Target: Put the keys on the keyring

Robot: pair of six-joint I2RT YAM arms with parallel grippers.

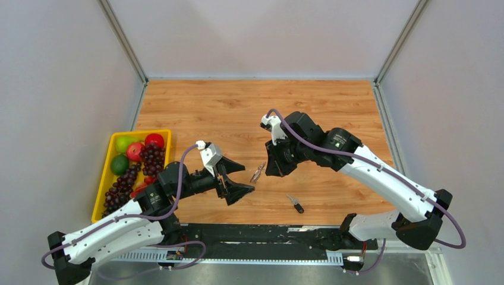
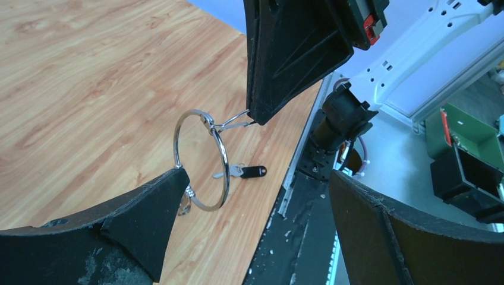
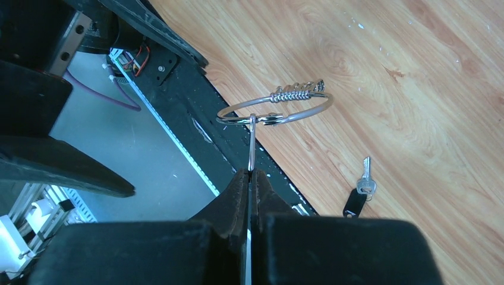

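My right gripper (image 1: 270,169) is shut on a thin silver wire loop and holds it above the table. The loop is hooked on the thin silver keyring (image 3: 273,110), which hangs from it. A short coil of silver wire (image 3: 294,92) sits on the ring's far side. In the left wrist view the keyring (image 2: 202,160) hangs just past my lower finger (image 2: 136,219); I cannot tell if they touch. My left gripper (image 1: 236,179) is open and empty, with the ring near its mouth. A key with a black head (image 1: 295,205) lies on the wood near the front edge, and shows in the left wrist view (image 2: 246,172) and the right wrist view (image 3: 356,199).
A yellow tray (image 1: 102,184) with grapes, apples and green fruit stands at the left. A black rail (image 1: 267,234) runs along the table's near edge. Grey walls close in the back and both sides.
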